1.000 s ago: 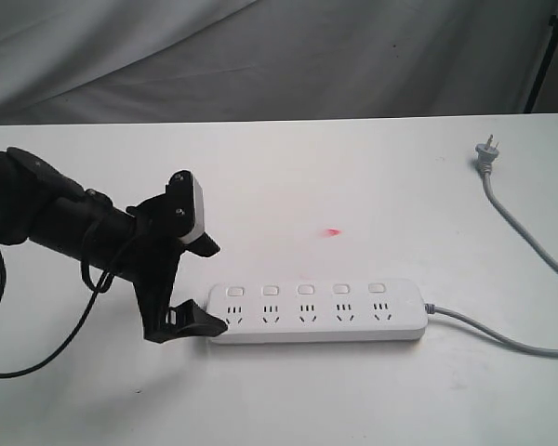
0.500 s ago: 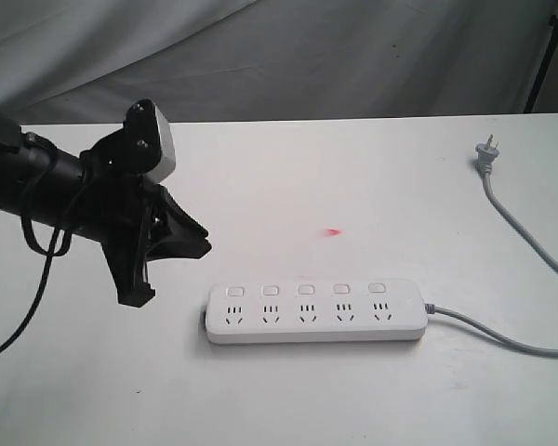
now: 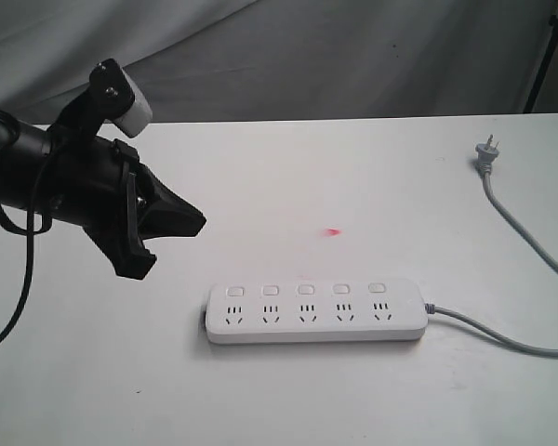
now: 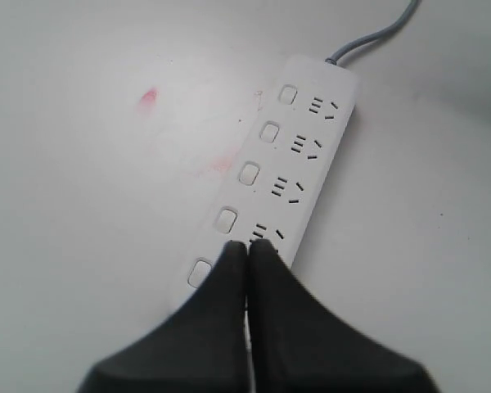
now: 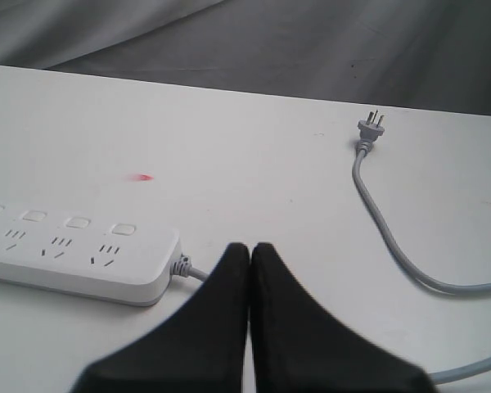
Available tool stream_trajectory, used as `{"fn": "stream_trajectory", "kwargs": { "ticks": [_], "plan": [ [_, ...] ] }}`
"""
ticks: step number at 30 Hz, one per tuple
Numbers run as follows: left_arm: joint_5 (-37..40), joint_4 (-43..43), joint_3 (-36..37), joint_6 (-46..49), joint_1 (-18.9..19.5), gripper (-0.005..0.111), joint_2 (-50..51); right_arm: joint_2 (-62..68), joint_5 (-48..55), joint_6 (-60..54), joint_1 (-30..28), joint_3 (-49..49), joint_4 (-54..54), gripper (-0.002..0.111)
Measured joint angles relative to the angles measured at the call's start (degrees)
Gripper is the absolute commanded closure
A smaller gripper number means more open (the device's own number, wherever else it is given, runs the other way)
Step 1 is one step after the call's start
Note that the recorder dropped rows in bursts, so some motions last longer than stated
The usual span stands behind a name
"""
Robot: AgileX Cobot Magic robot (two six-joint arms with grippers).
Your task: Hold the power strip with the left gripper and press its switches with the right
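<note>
**Power strip lying free, both tools shut and clear of it**

The table carries the power strip flat, lengthwise, with nothing holding it. The left tool hangs above the table with its fingers pressed together and empty. The strip's plain end lies ahead of and below its tips, apart from them. The right tool, fingers likewise together and empty, has the strip's cord end ahead of it and near.

The grey cord leaves that end. The switches form a row along the strip's far edge.

Risks, as judged: a press before the left tool clamps the strip could slide or tilt it, since it is loose. A shut left tool cannot straddle it. A clamp placed too far inward could trip the end switch.

Not shown: the right arm is absent from the exterior view. The left tool's tips cover part of the nearest sockets in its wrist view. Whether any switch is on cannot be told.
</note>
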Motion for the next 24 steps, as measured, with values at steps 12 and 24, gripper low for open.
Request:
{"fn": "stream_trajectory", "kwargs": {
  "ticks": [12,24],
  "plan": [
    [0.00,0.00,0.00,-0.15,0.00,0.107,0.00,0.00,0.00,0.00,0.00,0.00,0.00,0.108],
    [0.00,0.22,0.10,-0.15,0.00,0.107,-2.30,0.00,0.00,0.00,0.00,0.00,0.00,0.108]
  ]
}}
